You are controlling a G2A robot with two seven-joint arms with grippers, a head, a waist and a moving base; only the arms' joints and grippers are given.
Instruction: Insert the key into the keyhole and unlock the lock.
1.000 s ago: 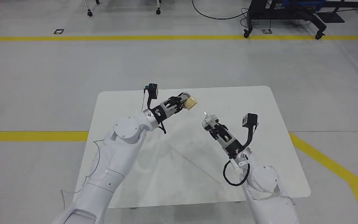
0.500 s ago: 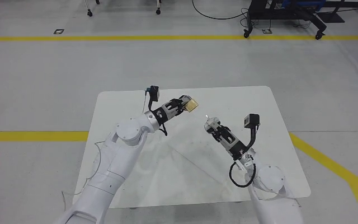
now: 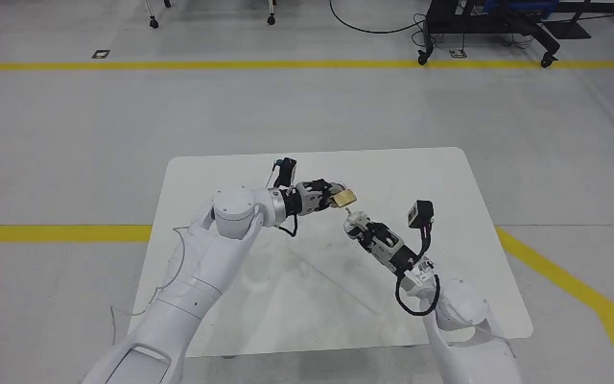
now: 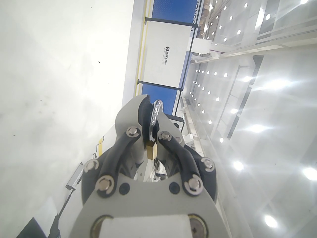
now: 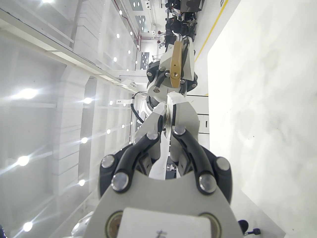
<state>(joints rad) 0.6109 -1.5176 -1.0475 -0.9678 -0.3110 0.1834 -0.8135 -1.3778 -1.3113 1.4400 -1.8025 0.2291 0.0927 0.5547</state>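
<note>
Left jaws: closed on a small brass padlock with a silver shackle (image 3: 343,198), held up off the white rounded-corner surface (image 3: 436,178), over its middle and toward the far half. In the left wrist view the shackle (image 4: 156,108) sits pinched between the two pads and the brass body (image 4: 151,151) lies back between the fingers toward the wrist. From above, the brass body juts out past the fingertips toward the right arm. Right jaws: closed tight on a small silver key (image 3: 352,220), which is mostly hidden. In the right wrist view only a thin metal edge (image 5: 165,118) shows in the narrow slot between the pads. The right wrist view also looks straight along to the padlock (image 5: 175,65), narrow side on, with the round keyhole (image 5: 175,75) on its near end facing the right fingertips. The two sets of jaws meet tip to tip over the surface, the right one just below and beside the padlock as seen from above. The blade tip is too small to make out, so whether the key touches the padlock or has gone into the keyhole cannot be told. The shackle looks seated in the body. A few dark specks and scuffs mark the surface (image 4: 49,50).
</note>
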